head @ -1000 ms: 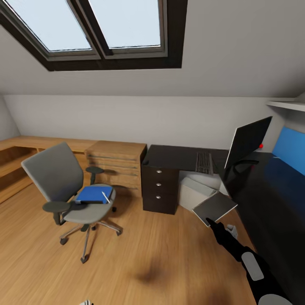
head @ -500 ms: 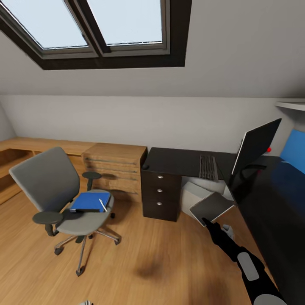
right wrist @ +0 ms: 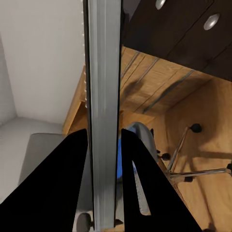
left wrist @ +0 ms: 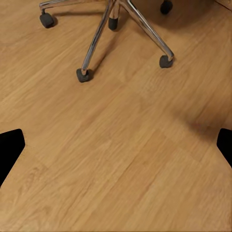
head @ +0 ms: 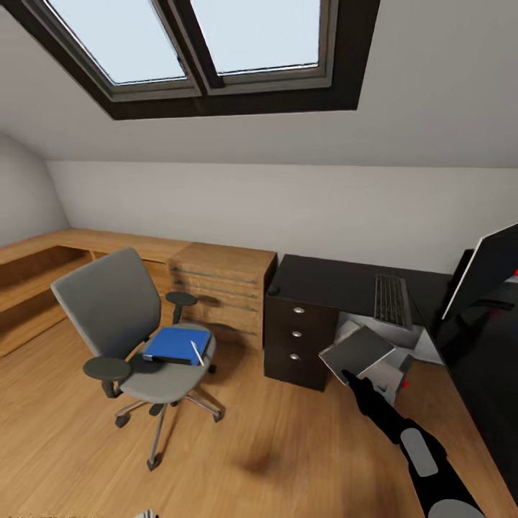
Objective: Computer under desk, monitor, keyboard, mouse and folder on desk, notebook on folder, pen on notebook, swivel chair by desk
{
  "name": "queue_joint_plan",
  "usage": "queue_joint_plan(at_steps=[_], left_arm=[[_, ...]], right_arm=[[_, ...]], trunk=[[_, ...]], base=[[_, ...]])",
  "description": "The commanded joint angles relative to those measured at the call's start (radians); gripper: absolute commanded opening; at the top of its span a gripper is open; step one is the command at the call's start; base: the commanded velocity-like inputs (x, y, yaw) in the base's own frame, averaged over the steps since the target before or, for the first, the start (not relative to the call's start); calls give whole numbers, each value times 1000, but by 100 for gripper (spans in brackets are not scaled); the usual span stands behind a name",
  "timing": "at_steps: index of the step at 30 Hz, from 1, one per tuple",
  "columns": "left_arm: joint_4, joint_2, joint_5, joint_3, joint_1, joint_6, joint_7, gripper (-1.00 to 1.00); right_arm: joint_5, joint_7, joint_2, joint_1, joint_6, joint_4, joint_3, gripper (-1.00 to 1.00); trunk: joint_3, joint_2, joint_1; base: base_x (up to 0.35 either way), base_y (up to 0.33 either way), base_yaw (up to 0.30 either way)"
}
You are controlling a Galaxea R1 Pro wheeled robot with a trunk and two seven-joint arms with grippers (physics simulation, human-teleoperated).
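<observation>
My right gripper (head: 348, 374) is shut on the notebook (head: 357, 351), a thin grey pad held tilted in front of the black desk (head: 324, 282). The right wrist view has the notebook (right wrist: 102, 96) edge-on between the two black fingers (right wrist: 63, 183). The swivel chair (head: 115, 306) stands on the floor at left, with the blue folder (head: 175, 344) on its seat and the white pen (head: 196, 352) lying on the folder. The keyboard (head: 392, 298) and the monitor (head: 483, 272) are on the desk. A small dark mouse (head: 273, 290) sits at the desk's left corner. The grey computer (head: 403, 338) is under the desk. My left gripper (left wrist: 116, 145) hangs open over bare floor.
A light wooden drawer chest (head: 223, 291) and a low wooden shelf (head: 43, 262) line the wall behind the chair. The chair's chrome base (left wrist: 121, 29) and casters spread over the wood floor (head: 252, 439). Dark-framed skylights (head: 201, 43) sit in the sloped ceiling.
The head camera has swung left, so the chair, chest and desk shifted right in the picture and the monitor slid to the edge. My right gripper still holds the notebook.
</observation>
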Motion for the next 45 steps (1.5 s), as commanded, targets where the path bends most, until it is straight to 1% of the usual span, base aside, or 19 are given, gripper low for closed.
queue_joint_plan(at_steps=[1,27,45], left_arm=[[1,0,10,-8,-1,-3,-2,100],[1,0,10,-8,-1,-3,-2,100],[2,2,12,-8,0,-3,-2,100]], right_arm=[[-8,2,0,-1,9,0,-3,-100],[-4,5,-8,-1,9,1,-4,-100],[-8,9,-8,-1,9,1,-5,-100]], trunk=[[-1,-1,0],[-1,-1,0],[-1,-1,0]], base=[[194,0,176],[294,0,16],[28,0,0]])
